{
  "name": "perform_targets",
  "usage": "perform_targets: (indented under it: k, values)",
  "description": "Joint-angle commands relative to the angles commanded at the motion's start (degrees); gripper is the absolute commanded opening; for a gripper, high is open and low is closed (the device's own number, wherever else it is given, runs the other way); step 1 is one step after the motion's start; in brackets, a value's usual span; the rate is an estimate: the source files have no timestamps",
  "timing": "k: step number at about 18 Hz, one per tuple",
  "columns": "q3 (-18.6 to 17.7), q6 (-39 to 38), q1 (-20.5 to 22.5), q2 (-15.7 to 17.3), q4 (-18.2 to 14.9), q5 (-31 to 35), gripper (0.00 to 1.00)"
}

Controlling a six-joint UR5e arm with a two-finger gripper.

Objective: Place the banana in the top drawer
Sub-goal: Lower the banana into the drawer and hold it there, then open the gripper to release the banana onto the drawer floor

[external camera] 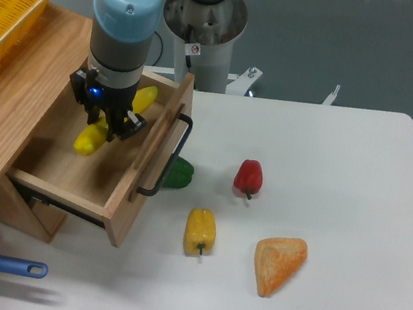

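Observation:
The top drawer [122,203] is pulled open from the oak cabinet, with its black bar handle [172,156] facing right. The bright-yellow banana [90,140] lies slantwise inside the drawer's outline, one end at the lower left and the other end [146,97] at the upper right. My gripper [112,122] points down over the banana's middle. Its fingers sit close against both sides of the banana and hide the middle. I cannot tell whether the banana rests on the drawer floor or hangs just above it.
A green pepper [180,174] lies by the drawer handle. A red pepper [249,176], a yellow bell pepper [201,230] and an orange bread wedge [279,265] lie on the white table. A yellow basket [6,5] sits on the cabinet. A blue-handled pot [4,266] is at the front left.

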Motion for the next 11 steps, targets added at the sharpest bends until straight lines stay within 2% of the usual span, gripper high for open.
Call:
perform_targets:
  k: [2, 11]
  values:
    - [0.0, 0.1, 0.0, 0.0, 0.0, 0.0, 0.43]
    - [0.1, 0.2, 0.0, 0.1, 0.7, 0.0, 0.55]
